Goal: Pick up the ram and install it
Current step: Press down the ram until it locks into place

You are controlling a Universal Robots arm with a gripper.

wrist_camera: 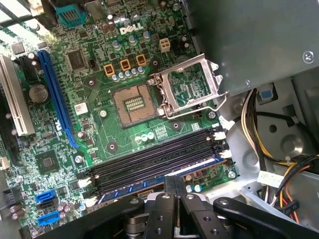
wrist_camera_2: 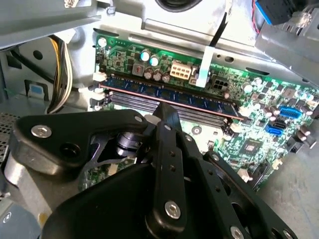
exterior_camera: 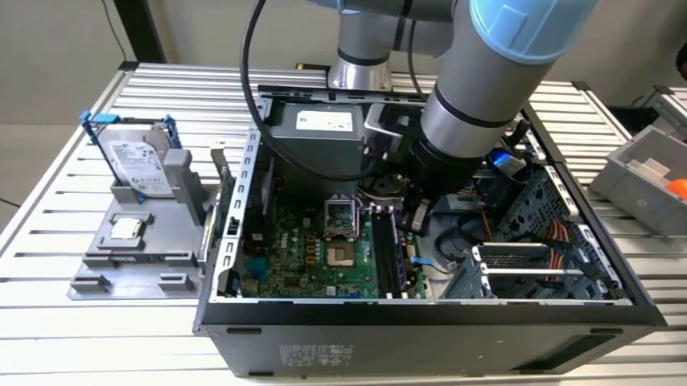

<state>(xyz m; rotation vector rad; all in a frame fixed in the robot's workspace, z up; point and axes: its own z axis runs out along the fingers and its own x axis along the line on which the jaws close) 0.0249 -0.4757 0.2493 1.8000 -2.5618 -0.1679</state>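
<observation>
Now your arm reaches down into the open black metal computer case (exterior_camera: 429, 322), which sits on a ribbed silver table (exterior_camera: 64, 338). Your gripper (wrist_camera_2: 167, 113) is made of smooth black plastic links with shiny round screws. Its two thin fingers (wrist_camera: 174, 181) are pressed flat together, pinched closed with nothing between them. The ram (wrist_camera_2: 167, 95) is a long, thin stick with a row of small dark blue chips and a coppery edge. It sits upright in the outermost of the long black slots (wrist_camera: 154, 159), near the edge of the bumpy green motherboard (wrist_camera: 99, 74). Your closed fingertips are right over the middle of the ram's top edge, touching it or very nearly. You can also see the square silver socket (wrist_camera: 187, 84) with its metal lid flipped open, well apart from your gripper.
</observation>
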